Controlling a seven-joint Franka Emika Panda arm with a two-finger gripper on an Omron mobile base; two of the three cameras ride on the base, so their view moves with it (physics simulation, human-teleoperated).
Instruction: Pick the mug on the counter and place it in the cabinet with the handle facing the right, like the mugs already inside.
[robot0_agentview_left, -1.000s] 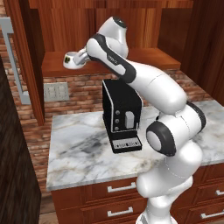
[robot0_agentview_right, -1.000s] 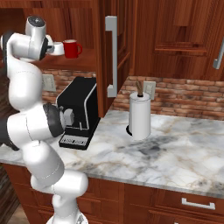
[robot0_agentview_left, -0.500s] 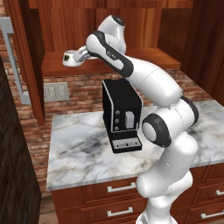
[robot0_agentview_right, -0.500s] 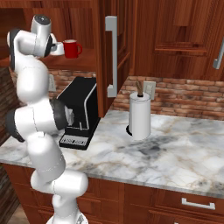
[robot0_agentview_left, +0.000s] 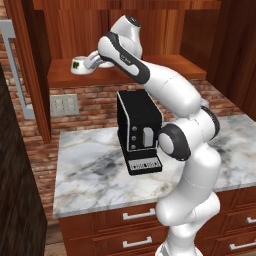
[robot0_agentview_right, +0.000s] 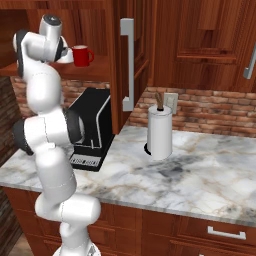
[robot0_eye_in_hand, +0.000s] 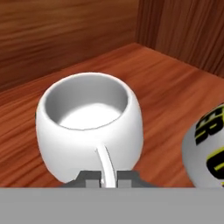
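- The cabinet (robot0_agentview_left: 65, 80) is reddish wood with an open flat shelf above the brick wall; its front edge runs across the left base view, and a door with a long silver pull (robot0_agentview_right: 127, 65) stands just right of the shelf in the right base view.
- The counter (robot0_agentview_left: 95, 170) is a marbled slab below. Bare stone lies left of and in front of the black coffee machine (robot0_agentview_left: 139, 131), and a wide bare stretch spreads right of the paper towel roll (robot0_agentview_right: 160, 131).
- The white arm reaches up from the base and over the coffee machine to the shelf.
- The mug (robot0_agentview_left: 78, 65) sits upright on the shelf near its left end, a little back from the front edge (green mark facing the left base camera). In the hand view it stands well clear of the side wall and back panel, with bare wood around it.
- The gripper (robot0_eye_in_hand: 104, 176) is closed narrowly on the handle (robot0_eye_in_hand: 104, 162), which runs straight down between the two tips.
- A white mug with dark striped marks (robot0_eye_in_hand: 206, 151) stands near the held mug, a strip of shelf between them.
- The red mug (robot0_agentview_right: 81, 55) stands on the shelf towards its right end, just beside the arm's hand.
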